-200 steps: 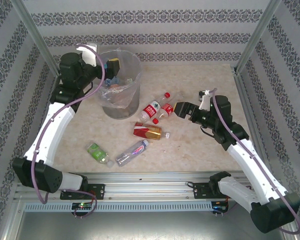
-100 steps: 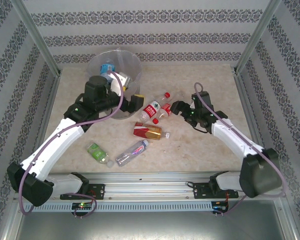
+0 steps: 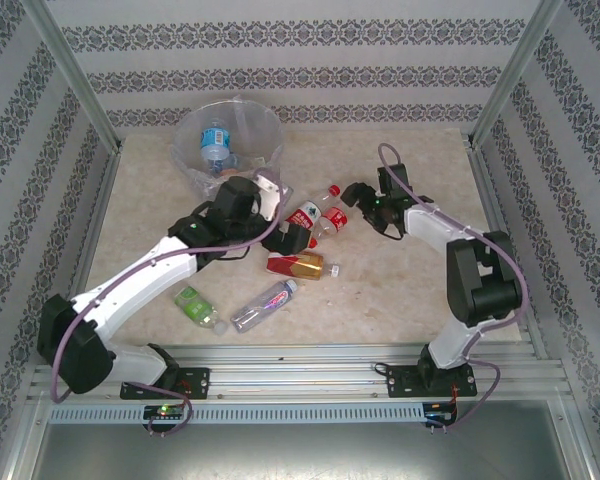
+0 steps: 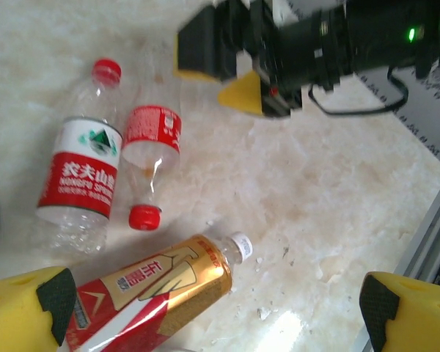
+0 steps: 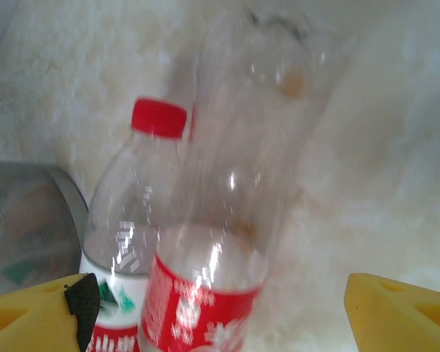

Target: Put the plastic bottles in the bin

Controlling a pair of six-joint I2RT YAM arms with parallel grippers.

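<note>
Right hand [image 5: 218, 312] is spread wide, one finger on either side of the red-banded bottle [image 5: 205, 293], neither finger touching it. That bottle is clear, thin-walled and looks empty. I judge it feather-light, slick, and liable to buckle or squirt out under a hard pinch. The best hold looks like the labelled waist, taken across the barrel. That is just where it lies: label band between the fingers, clear body running ahead past the fingertips, flat on the surface [image 5: 381, 147]. A red-capped bottle [image 5: 125, 220] lies just beside it, by the finger nearer the bin [image 3: 185, 165], and could get snagged. Left hand [image 4: 213, 312] is spread too, empty, above the gold bottle [image 4: 154, 286].
</note>
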